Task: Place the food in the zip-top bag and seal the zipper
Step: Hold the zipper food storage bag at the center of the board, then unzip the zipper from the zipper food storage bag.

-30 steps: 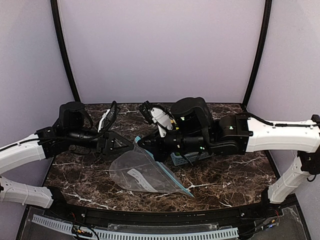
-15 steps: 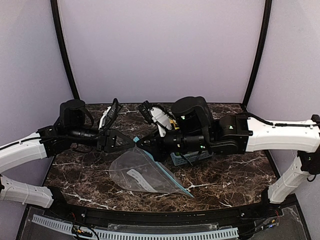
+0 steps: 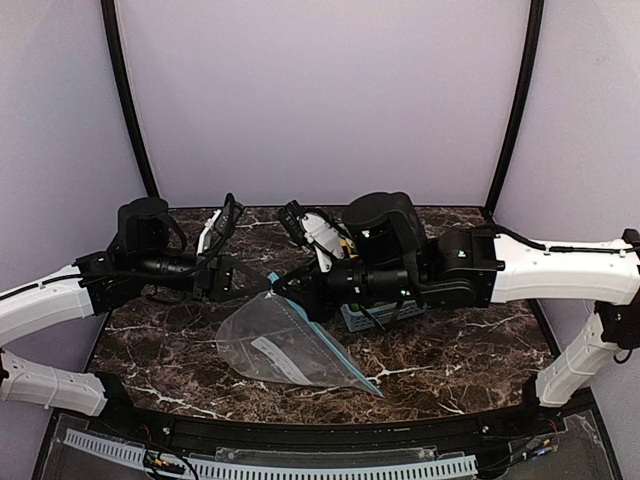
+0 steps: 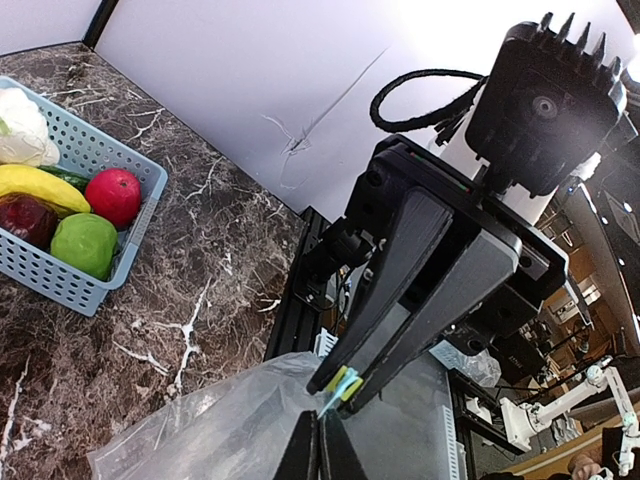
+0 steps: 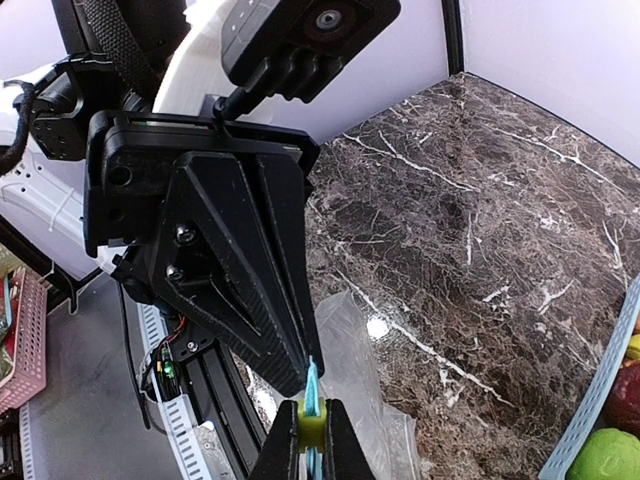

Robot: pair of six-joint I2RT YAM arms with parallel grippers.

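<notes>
The clear zip-top bag (image 3: 280, 345) hangs from its raised far corner, and its lower part rests on the marble table. Its teal zipper (image 3: 345, 364) runs down the right edge. My right gripper (image 5: 311, 415) is shut on the zipper (image 5: 311, 386) at that corner. My left gripper (image 4: 320, 428) is shut on the zipper's end right beside it, tip to tip with the right gripper (image 4: 346, 384). The food lies in a blue basket (image 4: 70, 292): banana (image 4: 40, 185), red apple (image 4: 112, 197), green apple (image 4: 82, 243), dark red apple (image 4: 22, 220), cauliflower (image 4: 22, 125).
The blue basket (image 3: 378, 317) sits under the right arm, near the table's middle right. Both arms reach across the table's middle and meet above the bag. Purple walls close in the back and sides. A black rail runs along the near edge.
My left gripper was already at the bag's raised corner and has shut on the zipper's end there. The right gripper has stayed shut on the zipper.
</notes>
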